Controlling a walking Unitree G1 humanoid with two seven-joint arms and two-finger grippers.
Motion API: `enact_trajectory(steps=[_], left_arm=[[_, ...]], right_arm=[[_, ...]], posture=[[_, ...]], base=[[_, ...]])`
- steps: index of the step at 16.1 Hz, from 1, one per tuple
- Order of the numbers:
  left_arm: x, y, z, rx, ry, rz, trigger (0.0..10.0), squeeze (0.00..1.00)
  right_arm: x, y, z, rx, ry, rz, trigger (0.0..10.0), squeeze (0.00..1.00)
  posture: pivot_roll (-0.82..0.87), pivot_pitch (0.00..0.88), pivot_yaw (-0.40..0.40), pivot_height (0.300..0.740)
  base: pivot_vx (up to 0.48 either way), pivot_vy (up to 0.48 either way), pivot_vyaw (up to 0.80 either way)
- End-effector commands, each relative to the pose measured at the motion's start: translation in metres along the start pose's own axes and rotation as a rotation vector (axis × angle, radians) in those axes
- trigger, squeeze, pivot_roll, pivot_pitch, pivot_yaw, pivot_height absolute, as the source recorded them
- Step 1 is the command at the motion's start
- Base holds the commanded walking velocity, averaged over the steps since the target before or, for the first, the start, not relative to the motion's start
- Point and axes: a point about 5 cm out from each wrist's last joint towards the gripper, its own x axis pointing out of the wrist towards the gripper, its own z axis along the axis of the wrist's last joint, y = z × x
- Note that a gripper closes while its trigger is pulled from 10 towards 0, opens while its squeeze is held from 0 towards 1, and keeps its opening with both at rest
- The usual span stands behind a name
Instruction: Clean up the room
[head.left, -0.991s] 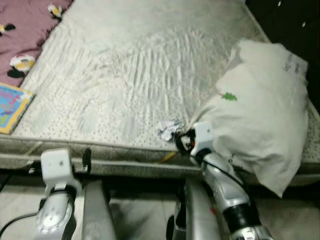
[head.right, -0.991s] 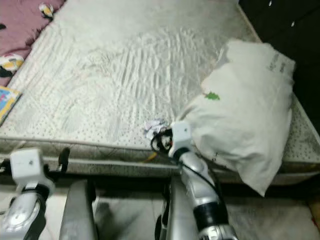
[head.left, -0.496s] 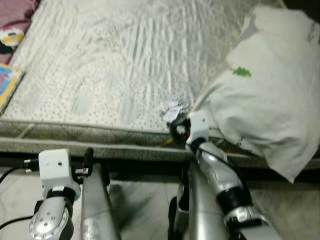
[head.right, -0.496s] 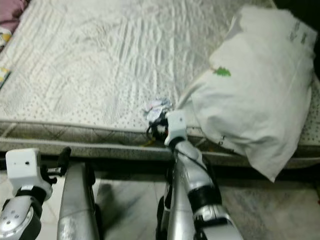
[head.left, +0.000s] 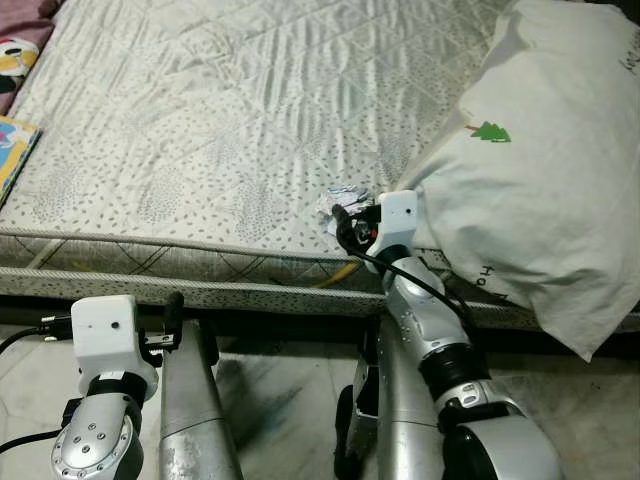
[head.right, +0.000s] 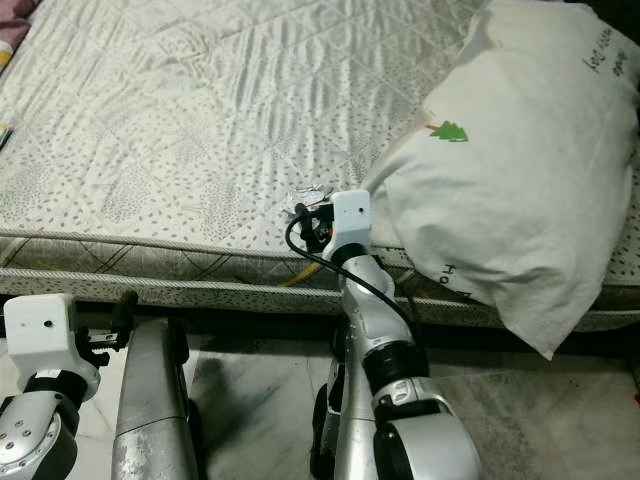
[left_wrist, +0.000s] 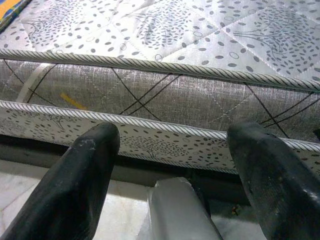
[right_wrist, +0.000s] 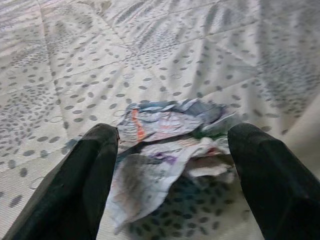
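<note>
Right gripper (right_wrist: 167, 165) is up over the near edge of the mattress (head.left: 240, 120), fingers (right_wrist: 82, 185) spread wide — nothing held. The crumpled paper wad (right_wrist: 167, 150) lies on the mattress right between and just ahead of the fingertips, flat on the quilted cover; I can't tell whether either finger touches it. In the head view the same wad (head.left: 342, 200) shows just beyond the gripper's white wrist block (head.left: 397, 215), close to the mattress edge.

To the right of that gripper, just beside it: a big white pillow (head.left: 540, 180) with a small green tree print (head.left: 490, 131), lying on the mattress and overhanging the near edge. Its lower corner sits next to the right forearm (head.left: 430, 320); contact not clear.

Left gripper (left_wrist: 167, 165) is low, below and in front of the mattress side, well apart from the wad. Fingers (left_wrist: 75, 190) open, empty — pointing at the quilted side panel (left_wrist: 160, 100) with the pale floor (left_wrist: 30, 185) beneath.

Far left of both grippers, at the mattress edge: a colourful flat book (head.left: 12, 150) and a strip of purple fabric (head.left: 25, 20) with a printed figure.

Yellow strap or cord (head.left: 338, 272) visible at the mattress side, just below the right gripper.
</note>
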Motion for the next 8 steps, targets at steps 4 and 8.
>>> enact_trajectory(steps=[4,8], left_arm=[[0.001,-0.001,0.000,0.007,0.007,-0.002,10.0,0.00],[0.003,-0.004,0.002,0.003,0.004,-0.016,10.0,0.00]], right_arm=[[0.005,0.014,0.006,0.066,-0.040,0.059,10.0,0.00],[0.011,0.043,-0.003,0.067,-0.003,0.085,10.0,0.00]], posture=[[0.26,0.259,-0.103,0.504],[0.27,0.256,-0.103,0.504]], base=[[0.000,0.000,0.00],[0.000,0.000,0.00]])
